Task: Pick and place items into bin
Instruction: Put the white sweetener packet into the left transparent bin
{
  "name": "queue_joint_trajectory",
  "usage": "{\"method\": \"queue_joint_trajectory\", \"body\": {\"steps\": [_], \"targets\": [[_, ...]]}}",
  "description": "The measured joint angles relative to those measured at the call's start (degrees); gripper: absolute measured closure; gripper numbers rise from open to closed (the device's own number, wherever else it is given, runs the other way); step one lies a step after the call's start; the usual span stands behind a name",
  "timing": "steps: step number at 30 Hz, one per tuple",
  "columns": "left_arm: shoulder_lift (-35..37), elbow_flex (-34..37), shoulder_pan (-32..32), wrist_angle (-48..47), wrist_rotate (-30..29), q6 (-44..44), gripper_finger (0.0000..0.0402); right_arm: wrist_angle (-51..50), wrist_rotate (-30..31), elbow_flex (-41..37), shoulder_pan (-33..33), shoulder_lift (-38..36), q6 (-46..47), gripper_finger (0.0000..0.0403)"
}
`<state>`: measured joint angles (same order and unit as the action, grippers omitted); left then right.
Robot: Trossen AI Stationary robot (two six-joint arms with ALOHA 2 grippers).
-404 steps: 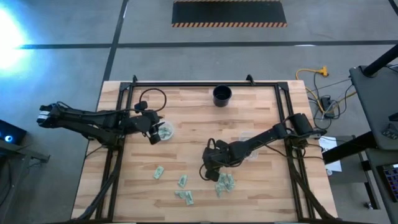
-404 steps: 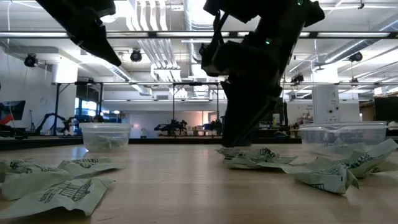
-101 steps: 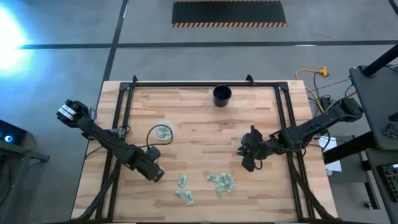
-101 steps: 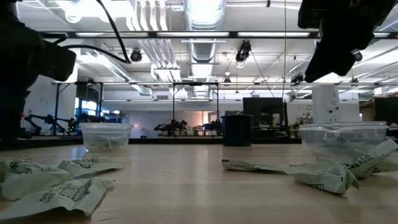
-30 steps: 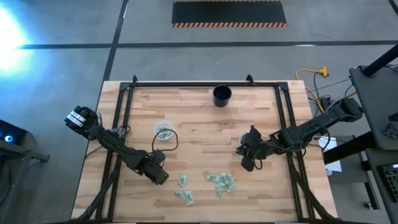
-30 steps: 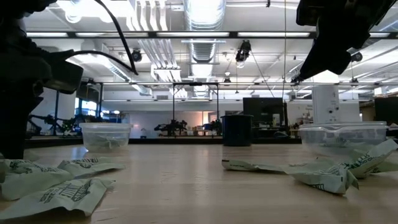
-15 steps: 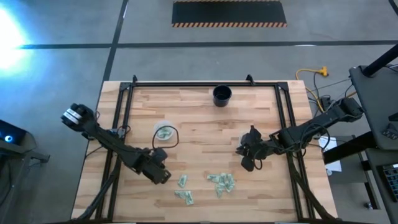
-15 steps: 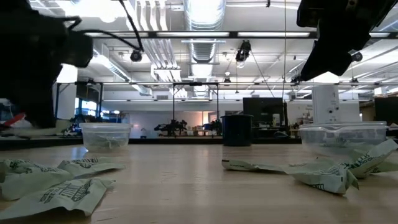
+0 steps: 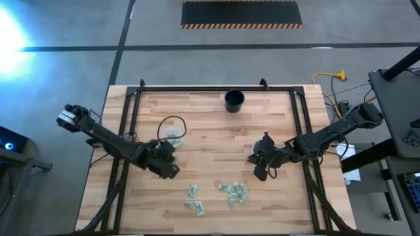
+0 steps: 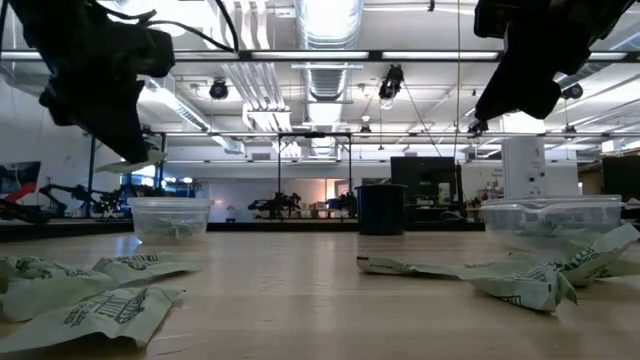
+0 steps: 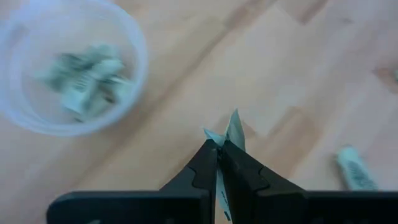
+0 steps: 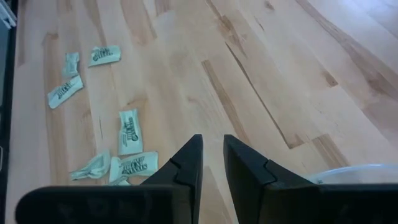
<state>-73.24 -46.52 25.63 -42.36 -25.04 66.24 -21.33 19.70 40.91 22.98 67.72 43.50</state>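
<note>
High view: we log the left gripper point(image 9: 169, 170), clenched on one packet point(image 11: 231, 129), now lifted from the worktop point(image 9: 216, 124) toward the left tub point(image 9: 172, 137); drop pending. Right gripper point(image 9: 258, 172) slightly parted, empty.

Grey concrete floor point(image 9: 197, 62) around the wooden table point(image 9: 210, 124), crossed by dark seams; a black mat with hazard-striped edging point(image 9: 241, 14) lies beyond the table's far side; a yellow cable point(image 9: 328, 77) trails at the right; bright glare falls at upper left point(image 9: 10, 33). Low view: open workshop hall; exposed ceiling ducts point(image 10: 325, 70); strip lights point(image 10: 300, 54); distant benches and equipment point(image 10: 300, 207).
</note>
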Motion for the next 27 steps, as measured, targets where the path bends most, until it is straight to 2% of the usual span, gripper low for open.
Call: {"method": "queue_joint_trajectory", "body": {"steps": [5, 15, 21, 27], "targets": [[1.9, 0.1, -3.9, -3.6, -1.1, -4.5, 0.0398, 1.1, 0.0, 0.0, 0.0, 0.0, 0.2, 0.0346], [4.4, 0.2, -13.6, -4.7, -4.1, -16.7, 0.0398, 2.0, 0.0, 0.0, 0.0, 0.0, 0.4, 0.0346], [3.7, 0.3, -19.9, -4.7, -4.2, -23.1, 0.0398, 3.1, 1.4, 0.0, 0.0, 0.0, 0.4, 0.0346], [2.2, 0.4, -24.2, -4.6, -4.0, -25.2, 0.0398, 3.8, 1.5, 0.0, 0.0, 0.0, 0.4, 0.0346]]}}
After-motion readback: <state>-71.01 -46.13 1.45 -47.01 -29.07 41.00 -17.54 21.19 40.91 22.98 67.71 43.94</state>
